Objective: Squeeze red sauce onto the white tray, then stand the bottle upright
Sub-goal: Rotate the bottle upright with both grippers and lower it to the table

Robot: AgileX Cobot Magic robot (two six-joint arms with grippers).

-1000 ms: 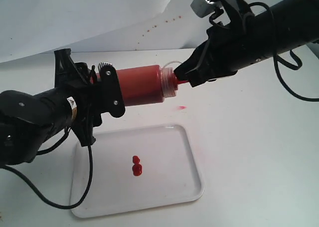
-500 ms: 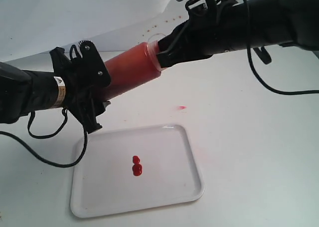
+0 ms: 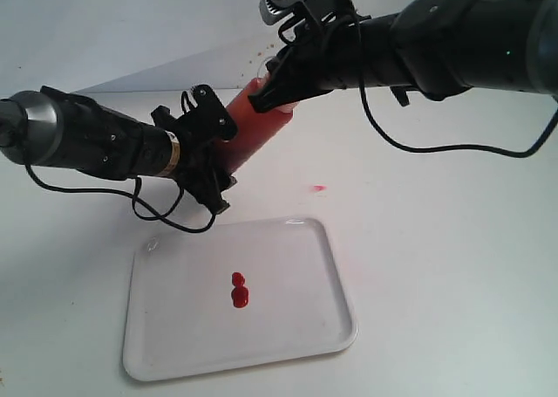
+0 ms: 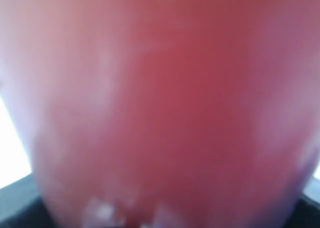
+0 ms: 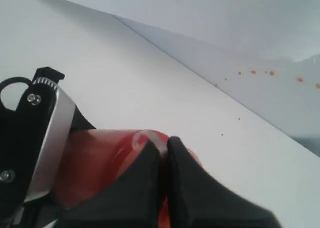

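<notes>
The bottle [image 3: 253, 131] hangs tilted above the table behind the white tray [image 3: 301, 275], cap end up and to the right. My left gripper [image 3: 207, 153] is shut on its darker lower body. My right gripper [image 3: 272, 90] is shut on the cap end, which its black fingers [image 5: 150, 160] hide in the right wrist view, with only the orange-red body [image 5: 97, 158] showing beside them. The left wrist view is filled with the blurred red bottle [image 4: 165, 102]. Two small blobs of red sauce [image 3: 239, 290] lie near the tray's middle.
A tiny pink-red smear [image 3: 318, 188] marks the table right of the bottle. Small red specks [image 5: 260, 72] dot the white backdrop. Cables hang from both arms; the left arm's cable [image 3: 166, 218] loops just above the tray's far left corner.
Both arms lowered the bottle at its base and tipped it from lying level to a steep tilt, cap end up. Tray and blobs are unchanged.
</notes>
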